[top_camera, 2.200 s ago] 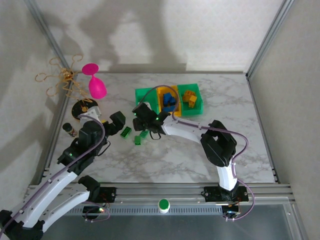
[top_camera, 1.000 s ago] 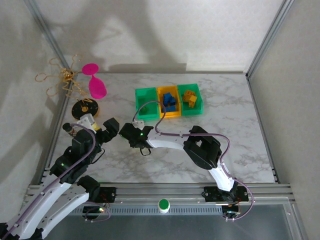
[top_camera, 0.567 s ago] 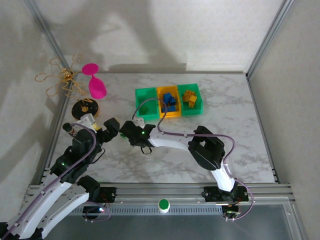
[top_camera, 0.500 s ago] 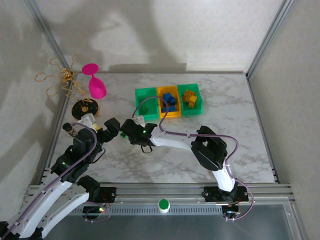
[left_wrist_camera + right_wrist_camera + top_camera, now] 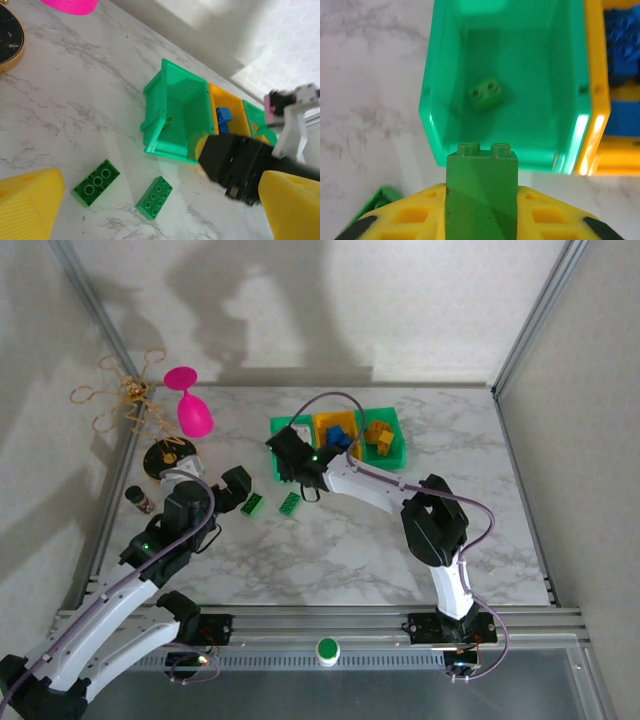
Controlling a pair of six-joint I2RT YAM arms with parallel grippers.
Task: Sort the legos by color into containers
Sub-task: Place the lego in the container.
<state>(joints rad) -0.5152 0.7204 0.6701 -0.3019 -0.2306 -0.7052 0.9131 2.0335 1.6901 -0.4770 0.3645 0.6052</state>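
My right gripper (image 5: 291, 458) is shut on a green lego brick (image 5: 481, 192), held studs forward just short of the left green container (image 5: 510, 75). One small green brick (image 5: 486, 94) lies inside that bin. The orange-yellow container (image 5: 335, 428) beside it holds blue bricks (image 5: 621, 45), and the far green container (image 5: 392, 445) holds orange-yellow pieces (image 5: 377, 435). Two green bricks (image 5: 96, 182) (image 5: 154, 197) lie on the marble in front of my left gripper (image 5: 234, 490). That gripper is open, its yellow fingers (image 5: 30, 205) spread wide above them and touching neither.
A pink goblet (image 5: 188, 405) stands at the back left near a gold wire tangle (image 5: 125, 395). A black round disc (image 5: 168, 455) and a small jar with a black lid sit by the left arm. Metal frame posts (image 5: 530, 330) border the table.
My right gripper has lifted a green brick from the table near the left arm and carried it back to the left green bin's near edge. The left gripper has shifted slightly right.
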